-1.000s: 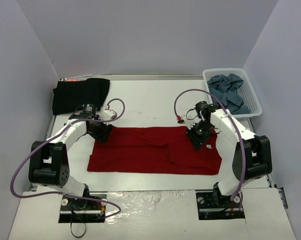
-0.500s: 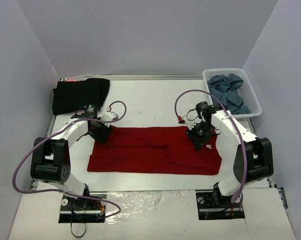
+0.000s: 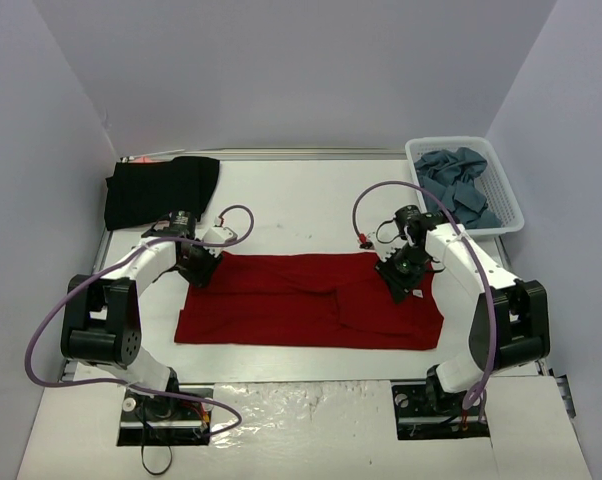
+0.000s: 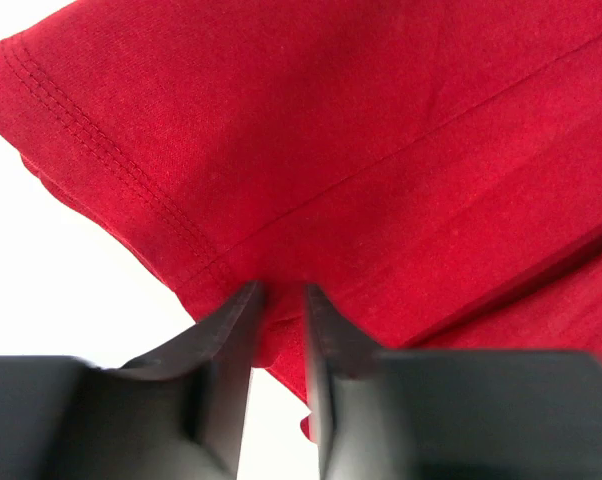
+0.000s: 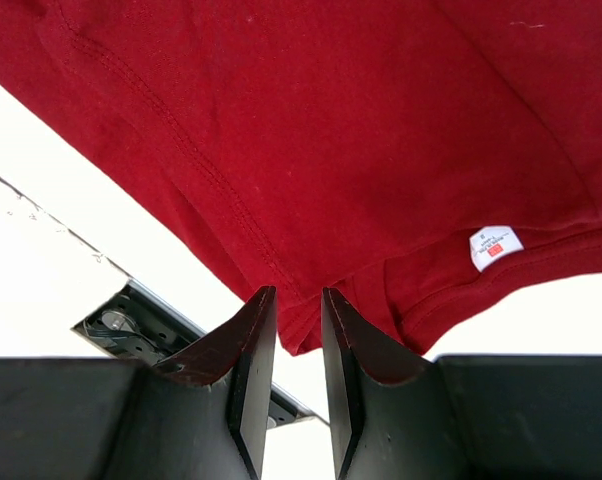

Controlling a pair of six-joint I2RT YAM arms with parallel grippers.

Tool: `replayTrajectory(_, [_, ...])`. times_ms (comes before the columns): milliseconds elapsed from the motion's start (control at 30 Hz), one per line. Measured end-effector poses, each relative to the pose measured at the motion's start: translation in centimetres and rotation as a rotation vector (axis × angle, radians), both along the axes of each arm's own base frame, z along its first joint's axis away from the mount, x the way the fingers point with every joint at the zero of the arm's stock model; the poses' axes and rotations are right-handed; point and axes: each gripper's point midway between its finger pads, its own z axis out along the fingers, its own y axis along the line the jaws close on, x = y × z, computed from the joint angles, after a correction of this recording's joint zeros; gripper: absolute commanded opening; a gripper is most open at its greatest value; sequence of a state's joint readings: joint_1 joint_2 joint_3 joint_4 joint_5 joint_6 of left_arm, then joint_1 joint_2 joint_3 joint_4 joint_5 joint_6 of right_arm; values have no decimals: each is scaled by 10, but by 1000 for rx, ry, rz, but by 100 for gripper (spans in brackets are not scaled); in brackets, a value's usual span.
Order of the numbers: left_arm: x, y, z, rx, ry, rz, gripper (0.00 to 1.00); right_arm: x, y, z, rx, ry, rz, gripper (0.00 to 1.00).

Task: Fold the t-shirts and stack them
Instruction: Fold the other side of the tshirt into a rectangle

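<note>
The dark red t-shirt lies folded into a wide band across the middle of the table. My left gripper is at its far left corner, and in the left wrist view the jaws are slightly open over the shirt's hemmed edge. My right gripper is at the far right part, and in the right wrist view the jaws are slightly open above a corner of the red cloth near its white tag. A black t-shirt lies at the far left. Blue-grey t-shirts fill the basket.
The white lattice basket stands at the far right against the wall. The arms' cables loop above the table near both wrists. The table's edge and a metal fitting show in the right wrist view.
Both grippers have shifted slightly outward, the left to the left and the right to the right. The red shirt lies about as it did.
</note>
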State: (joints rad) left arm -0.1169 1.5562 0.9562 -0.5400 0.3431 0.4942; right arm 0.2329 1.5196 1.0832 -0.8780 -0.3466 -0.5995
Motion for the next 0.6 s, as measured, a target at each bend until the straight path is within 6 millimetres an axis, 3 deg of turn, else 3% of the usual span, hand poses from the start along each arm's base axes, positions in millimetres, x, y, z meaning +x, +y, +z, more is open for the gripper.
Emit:
replayTrajectory(267, [-3,1,1,5,4,-13,3,0,-1,3,3,-16,-5,21])
replayTrajectory(600, [-11,2,16,7,-20,-41,2,-1,-4,6,7,-32,-16,21])
